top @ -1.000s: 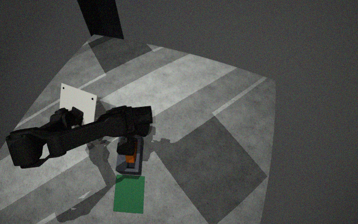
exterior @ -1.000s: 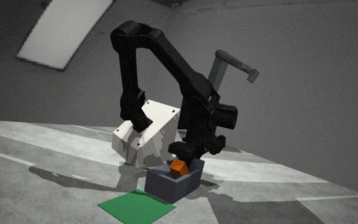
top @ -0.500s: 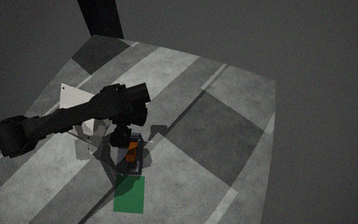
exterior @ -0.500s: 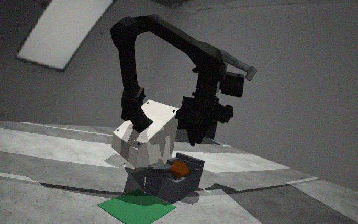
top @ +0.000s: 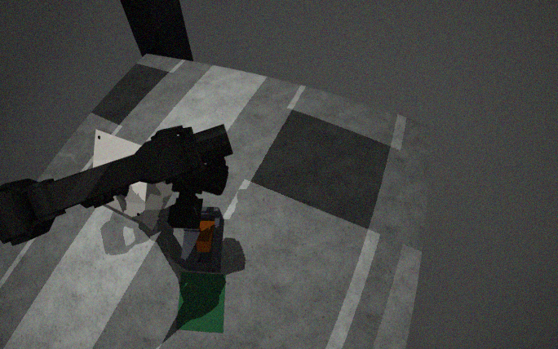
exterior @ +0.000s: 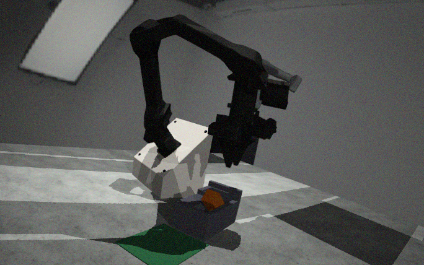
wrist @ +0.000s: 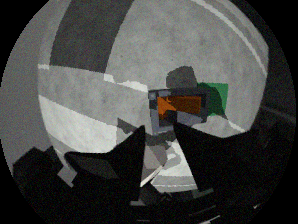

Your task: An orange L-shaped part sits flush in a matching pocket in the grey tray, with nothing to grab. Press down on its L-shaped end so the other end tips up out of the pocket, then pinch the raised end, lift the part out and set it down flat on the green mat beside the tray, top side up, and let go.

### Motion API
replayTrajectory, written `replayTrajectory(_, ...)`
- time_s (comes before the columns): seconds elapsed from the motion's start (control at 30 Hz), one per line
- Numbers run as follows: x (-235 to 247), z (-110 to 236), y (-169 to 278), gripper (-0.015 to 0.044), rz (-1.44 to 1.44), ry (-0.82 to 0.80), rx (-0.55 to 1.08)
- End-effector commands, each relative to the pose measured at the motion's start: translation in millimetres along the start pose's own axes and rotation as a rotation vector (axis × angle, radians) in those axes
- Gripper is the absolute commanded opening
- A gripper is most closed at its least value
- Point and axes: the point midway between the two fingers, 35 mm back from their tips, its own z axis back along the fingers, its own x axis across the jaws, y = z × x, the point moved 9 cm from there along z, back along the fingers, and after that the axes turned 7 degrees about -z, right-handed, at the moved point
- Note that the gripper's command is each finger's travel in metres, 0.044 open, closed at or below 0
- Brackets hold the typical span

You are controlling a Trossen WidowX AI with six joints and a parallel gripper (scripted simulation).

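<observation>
The orange L-shaped part (top: 205,236) (exterior: 212,199) (wrist: 178,104) sits in the grey tray (top: 214,263) (exterior: 193,222), tilted, with one end raised above the tray's top. My gripper (exterior: 231,163) (wrist: 158,127) hangs well above the tray, over its far end, pointing down. Its fingers stand partly apart with nothing between them and touch neither part nor tray. The green mat (top: 205,319) (exterior: 157,249) (wrist: 218,96) lies flat right beside the tray, partly in shadow.
The arm's white base block (exterior: 175,174) (top: 108,150) stands just behind the tray. The table top is patterned with grey, white and dark patches. A dark post (top: 158,26) rises at the table's far edge.
</observation>
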Motion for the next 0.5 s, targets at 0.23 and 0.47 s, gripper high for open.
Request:
replayTrajectory(0.23, 0.3, 0.0, -0.2, 0.0180, 0.003, 0.000, -0.001)
replayTrajectory(0.47, -4.6, 0.4, -2.1, 0.0259, -0.106, -0.001, -0.001)
